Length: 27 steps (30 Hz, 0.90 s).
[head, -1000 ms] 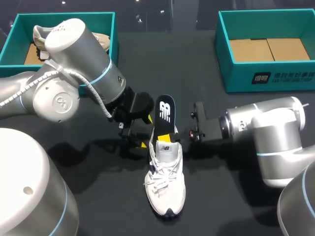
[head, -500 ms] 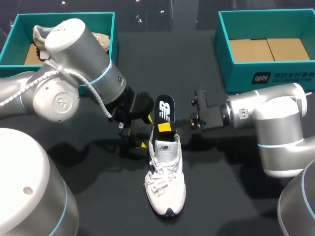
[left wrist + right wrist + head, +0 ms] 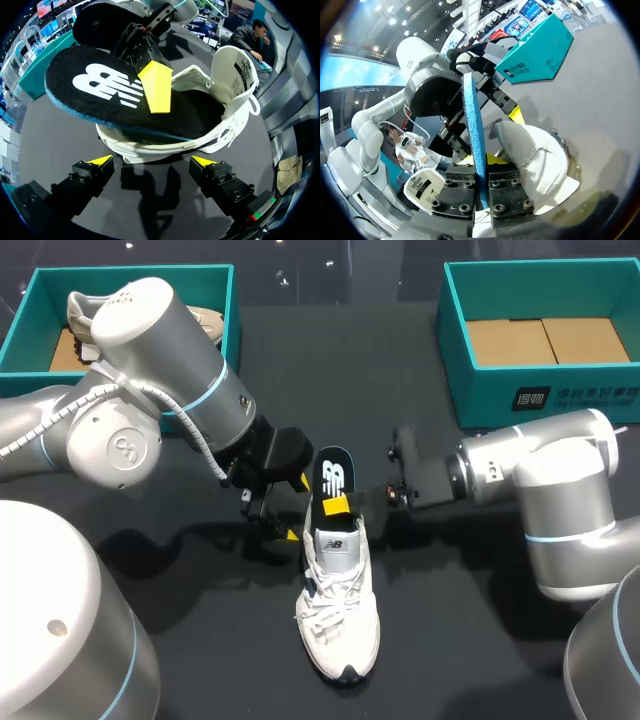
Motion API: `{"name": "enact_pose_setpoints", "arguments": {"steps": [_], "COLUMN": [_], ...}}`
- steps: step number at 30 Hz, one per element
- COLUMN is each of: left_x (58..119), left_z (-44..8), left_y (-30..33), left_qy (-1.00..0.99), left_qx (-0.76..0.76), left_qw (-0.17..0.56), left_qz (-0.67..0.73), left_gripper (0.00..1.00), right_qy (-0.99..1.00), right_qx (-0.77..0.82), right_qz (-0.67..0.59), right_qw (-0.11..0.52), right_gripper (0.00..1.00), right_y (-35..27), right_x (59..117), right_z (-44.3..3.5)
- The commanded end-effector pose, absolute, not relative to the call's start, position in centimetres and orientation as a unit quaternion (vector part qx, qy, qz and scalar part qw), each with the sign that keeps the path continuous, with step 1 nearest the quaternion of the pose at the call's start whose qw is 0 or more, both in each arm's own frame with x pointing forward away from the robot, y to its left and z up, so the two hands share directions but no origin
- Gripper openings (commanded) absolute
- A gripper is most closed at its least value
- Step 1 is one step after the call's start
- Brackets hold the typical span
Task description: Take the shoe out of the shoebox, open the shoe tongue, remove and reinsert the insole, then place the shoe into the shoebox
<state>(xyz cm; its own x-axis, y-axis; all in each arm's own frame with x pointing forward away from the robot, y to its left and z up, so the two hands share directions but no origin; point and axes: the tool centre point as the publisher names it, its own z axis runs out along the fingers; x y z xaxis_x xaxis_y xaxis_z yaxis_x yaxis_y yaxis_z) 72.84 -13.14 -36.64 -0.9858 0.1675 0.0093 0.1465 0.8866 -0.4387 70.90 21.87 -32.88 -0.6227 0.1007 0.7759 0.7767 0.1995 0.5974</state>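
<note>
At the table's far left corner stands a teal shoebox with a second shoe inside. The left arm crosses in front of it. The left gripper sits low, just beside the heel of the white shoe. Its fingers are spread wide and grip nothing.

The shoe rests upright on the table's middle, outside both boxes, with its toe toward the near edge and its tongue raised. The black insole has its front end in the shoe and its rear end tilted up past the heel. The right gripper is clamped on the insole, one finger on each face. Another teal shoebox stands at the far right.
</note>
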Motion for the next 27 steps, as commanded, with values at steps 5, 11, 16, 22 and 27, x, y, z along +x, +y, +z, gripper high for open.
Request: {"name": "enact_pose_setpoints", "arguments": {"steps": [5,11,16,22,27], "left_x": [72.9,72.9,72.9,72.9,72.9], "left_z": [-36.8,-36.8,-36.8,-36.8,-36.8], "left_y": [-13.2,-13.2,-13.2,-13.2,-13.2], "left_qy": [-0.971,-0.971,-0.971,-0.971,-0.971], "left_qx": [-0.081,-0.081,-0.081,-0.081,-0.081], "left_qw": [0.023,0.023,0.023,0.023,0.023], "left_qz": [0.224,0.224,0.224,0.224,0.224], "left_gripper": [1.0,1.0,1.0,1.0,1.0], "right_qy": [-0.706,-0.709,-0.719,-0.729,-0.732], "right_qx": [-0.331,-0.335,-0.326,-0.317,-0.316], "right_qz": [-0.538,-0.529,-0.538,-0.54,-0.539], "right_qw": [0.32,0.324,0.298,0.277,0.27], "right_gripper": [0.0,0.0,0.33,0.31,0.3], "right_y": [22.6,23.0,22.9,22.8,22.7], "right_x": [68.6,68.3,68.8,69.5,70.2], "right_z": [-34.5,-34.4,-32.9,-31.7,-31.1]}}
